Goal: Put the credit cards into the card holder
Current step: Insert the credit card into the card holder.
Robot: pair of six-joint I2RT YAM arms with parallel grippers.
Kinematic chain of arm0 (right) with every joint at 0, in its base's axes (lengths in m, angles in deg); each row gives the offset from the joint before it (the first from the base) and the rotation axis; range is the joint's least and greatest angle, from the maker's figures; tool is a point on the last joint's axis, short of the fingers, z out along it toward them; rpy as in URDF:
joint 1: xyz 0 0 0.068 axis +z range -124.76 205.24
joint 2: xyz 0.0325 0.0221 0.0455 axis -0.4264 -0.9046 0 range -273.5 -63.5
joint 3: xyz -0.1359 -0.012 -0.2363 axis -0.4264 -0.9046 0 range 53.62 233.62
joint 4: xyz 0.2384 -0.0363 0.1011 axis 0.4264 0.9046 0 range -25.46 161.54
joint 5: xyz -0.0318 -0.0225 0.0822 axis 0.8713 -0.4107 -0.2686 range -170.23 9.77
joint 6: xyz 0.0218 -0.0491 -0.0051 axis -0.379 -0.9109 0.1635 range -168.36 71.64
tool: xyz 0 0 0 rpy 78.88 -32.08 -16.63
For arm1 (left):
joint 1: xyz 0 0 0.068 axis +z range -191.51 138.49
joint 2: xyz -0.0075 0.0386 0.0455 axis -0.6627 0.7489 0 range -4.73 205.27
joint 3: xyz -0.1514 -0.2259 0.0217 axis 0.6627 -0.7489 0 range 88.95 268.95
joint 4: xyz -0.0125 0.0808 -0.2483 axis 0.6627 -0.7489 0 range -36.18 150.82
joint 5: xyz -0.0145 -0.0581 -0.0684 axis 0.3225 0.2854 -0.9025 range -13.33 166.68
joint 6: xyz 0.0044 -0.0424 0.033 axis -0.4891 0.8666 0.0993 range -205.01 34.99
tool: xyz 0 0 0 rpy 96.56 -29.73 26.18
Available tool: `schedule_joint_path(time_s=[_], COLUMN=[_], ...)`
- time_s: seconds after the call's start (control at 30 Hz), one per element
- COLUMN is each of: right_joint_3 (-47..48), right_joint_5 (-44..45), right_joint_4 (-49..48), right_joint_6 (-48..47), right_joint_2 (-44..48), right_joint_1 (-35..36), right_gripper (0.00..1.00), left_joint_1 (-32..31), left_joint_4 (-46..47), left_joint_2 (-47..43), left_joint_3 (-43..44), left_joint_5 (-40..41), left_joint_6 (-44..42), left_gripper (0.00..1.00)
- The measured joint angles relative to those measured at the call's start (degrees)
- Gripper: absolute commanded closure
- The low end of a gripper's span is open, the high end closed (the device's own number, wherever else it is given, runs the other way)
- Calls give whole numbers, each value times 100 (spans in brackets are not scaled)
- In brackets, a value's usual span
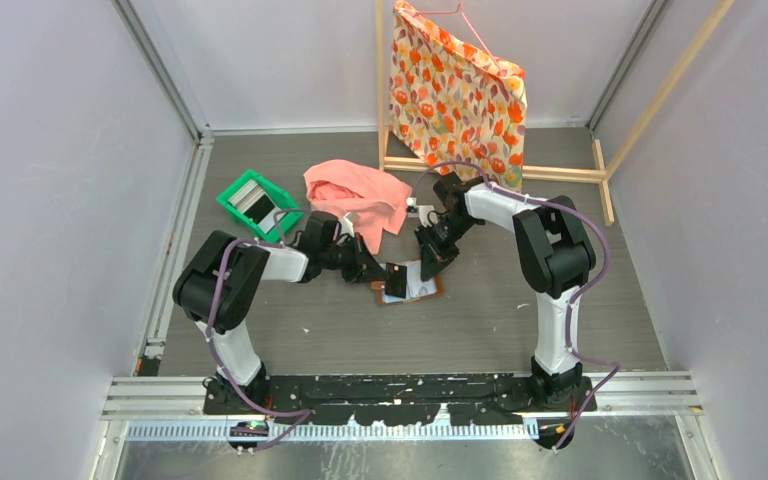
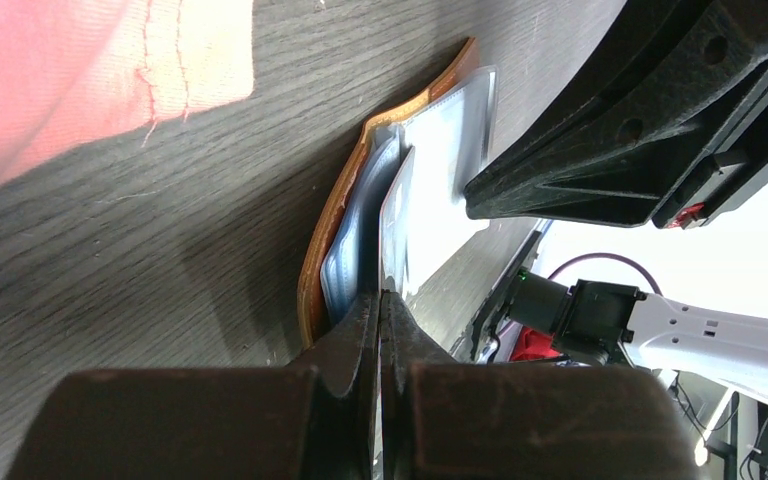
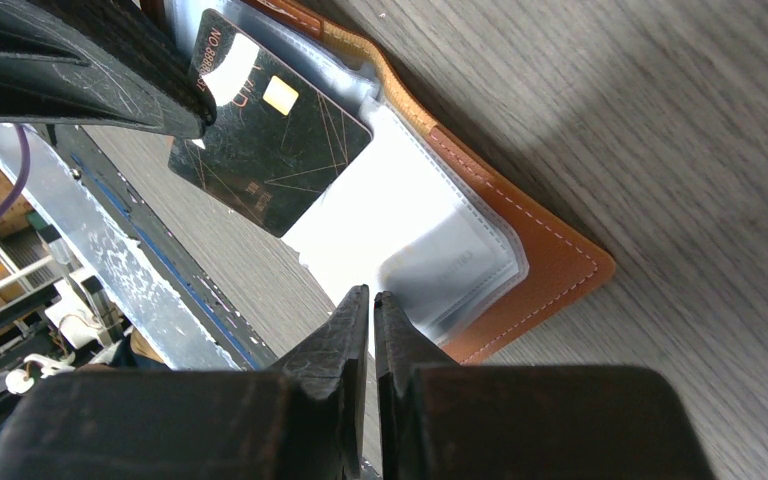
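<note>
We see the card holder [image 1: 422,287] lying open on the grey worktop [image 1: 480,325], between the 2 arms and just in front of the pink cloth [image 1: 355,195]. Its brown leather is face down and its pale pocket leaves are fanned upward.

The left gripper [image 2: 380,300] reaches in from the holder's left side. Its fingers are pressed onto 1 dark credit card [image 3: 260,140], gripping it by one long edge. The card has a gold chip and thin gold lines. It hangs tilted over the holder's left half, with its free edge above a pale leaf. We cannot tell whether that edge has entered a pocket.

The right gripper [image 3: 371,298] comes in from the far right side. Its fingers are drawn together, and the edge of a large pale leaf runs in between their tips. From the left wrist view, that leaf stands raised off the leather and meets the right fingertips.

Well apart to the left, the green tray [image 1: 228,198] sits on the worktop, with pale and dark credit cards [image 1: 258,206] standing in it.
</note>
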Motion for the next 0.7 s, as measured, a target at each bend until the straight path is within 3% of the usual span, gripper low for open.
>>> schedule_joint_path(time_s=[0.7], right_joint_3=[0], right_joint_5=[-2], right_joint_4=[2], right_joint_6=[0], right_joint_2=[0], right_joint_1=[0], right_gripper=[89], left_joint_1=[-87], left_joint_4=[66], left_joint_2=[269], left_joint_3=[31], left_joint_5=[-59], left_joint_6=[448], left_gripper=[100])
